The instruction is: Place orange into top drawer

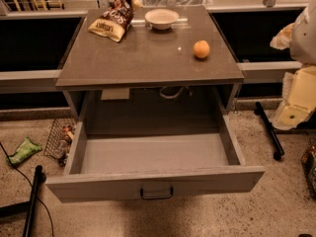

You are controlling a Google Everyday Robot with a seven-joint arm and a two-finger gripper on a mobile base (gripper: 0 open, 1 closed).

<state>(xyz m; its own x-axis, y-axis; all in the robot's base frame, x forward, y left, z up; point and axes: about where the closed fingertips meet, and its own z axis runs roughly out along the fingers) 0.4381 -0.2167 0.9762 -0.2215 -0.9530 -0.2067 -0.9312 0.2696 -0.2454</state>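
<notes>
As far as I can make out, pincer (296, 100): at the far right edge of view, cut off by the frame, beside the cabinet and higher than the tabletop (148, 63).
Pincer state: I cannot tell whether it is wide or narrow; no contact with the orange or the drawer, and well apart from both.
Orange (201, 49): small, round, smooth-skinned, evenly coloured; resting on the tabletop near its right edge, standing alone.
Top drawer (153, 182): pulled out towards me beneath the tabletop; grey floor and side walls open to view; flat front panel.
Handle (156, 193): dark metal, at the centre of the front panel.
White bowl (161, 18): upright at the back centre of the tabletop, pale inside, well apart from the orange.
Snack bag (111, 19): brown and yellow, lying at the back left, near the bowl.
Wire basket (55, 135): on the floor left of the drawer, holding small items I cannot identify.
Green packet (23, 150): on the floor, further left.
</notes>
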